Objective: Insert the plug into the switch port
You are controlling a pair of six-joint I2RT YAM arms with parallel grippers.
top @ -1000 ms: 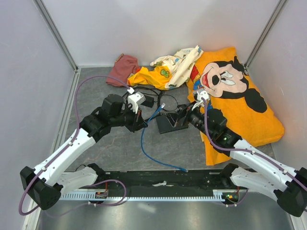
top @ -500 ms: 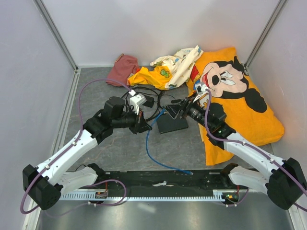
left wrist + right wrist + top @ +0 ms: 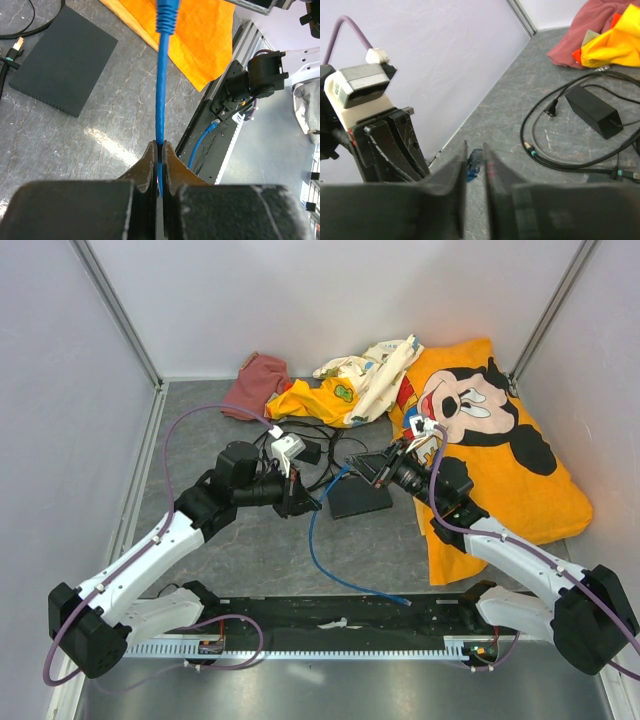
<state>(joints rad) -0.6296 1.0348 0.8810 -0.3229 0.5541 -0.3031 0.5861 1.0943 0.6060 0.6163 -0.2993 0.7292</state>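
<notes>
Worryingly, the left gripper (image 3: 160, 146) was clamped on the blue cable (image 3: 160, 90) while the nearly closed fingers of the right gripper (image 3: 475, 150) flanked the plug (image 3: 473, 165) high above the table, hold unclear, so a skewed pinch could have twisted it askew.

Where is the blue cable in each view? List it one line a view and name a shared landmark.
Top external: the blue cable curves from between the grippers down to the base rail.
Left wrist: straight up the centre, pinched in the left gripper.
Right wrist: a blue scrap low centre, inside the right gripper.
Shared landmark: the left gripper, in all three.
</notes>
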